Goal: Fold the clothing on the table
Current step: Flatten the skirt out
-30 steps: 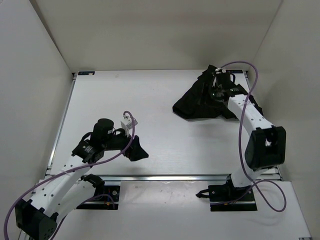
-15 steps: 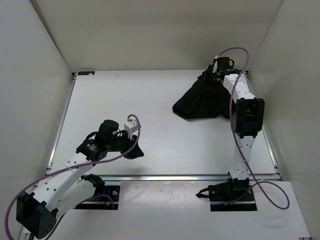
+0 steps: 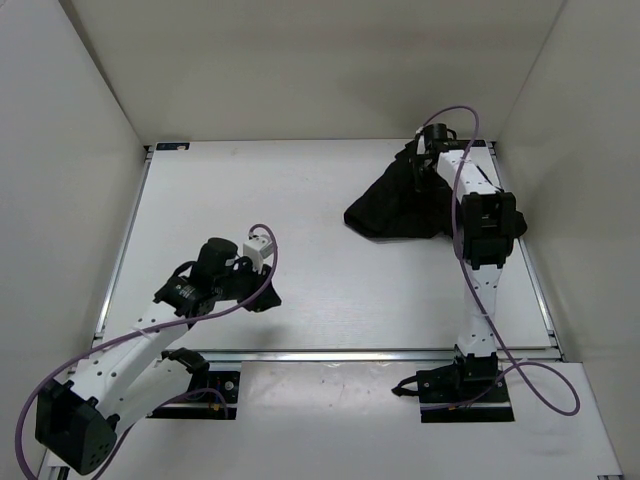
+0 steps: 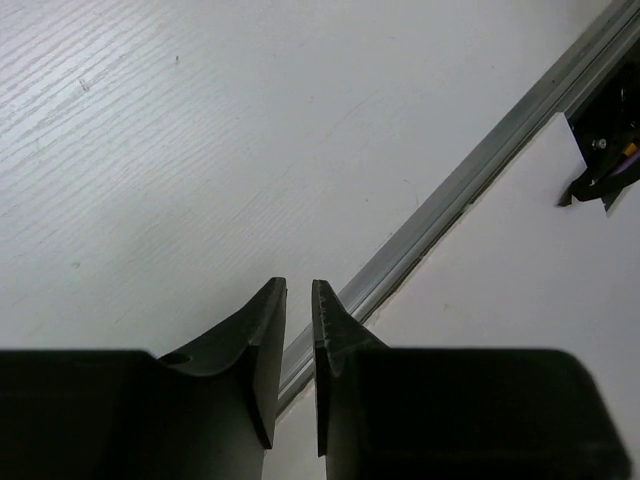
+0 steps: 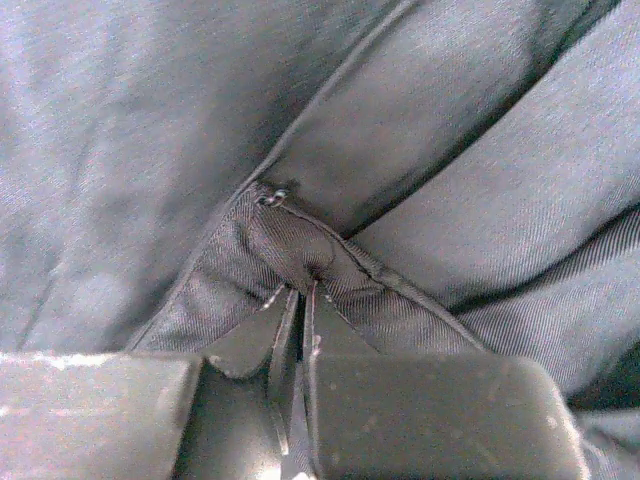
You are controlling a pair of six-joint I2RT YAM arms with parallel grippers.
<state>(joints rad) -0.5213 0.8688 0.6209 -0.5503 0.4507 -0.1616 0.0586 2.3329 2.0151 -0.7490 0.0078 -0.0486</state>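
The clothing (image 3: 395, 205) is a crumpled black heap at the far right of the white table (image 3: 300, 190). My right gripper (image 3: 420, 168) reaches down onto the heap's far end. In the right wrist view, dark twill clothing (image 5: 150, 120) fills the frame, and my right gripper (image 5: 303, 290) is shut on a small pinched fold of it beside a seam. My left gripper (image 3: 265, 297) hovers over bare table near the front edge, far from the clothing. Seen from the left wrist, my left gripper (image 4: 298, 285) holds nothing, its jaws only a narrow slit apart.
A metal rail (image 3: 330, 353) runs along the table's near edge, and the same rail (image 4: 470, 180) passes just below my left fingers. Black base hardware (image 4: 605, 150) sits beyond it. White walls (image 3: 90, 120) enclose the table on three sides.
The right arm stretched farther toward the far right corner and its gripper shut on the clothing. The left gripper's jaws narrowed from wide to a slit, and it drew back slightly.
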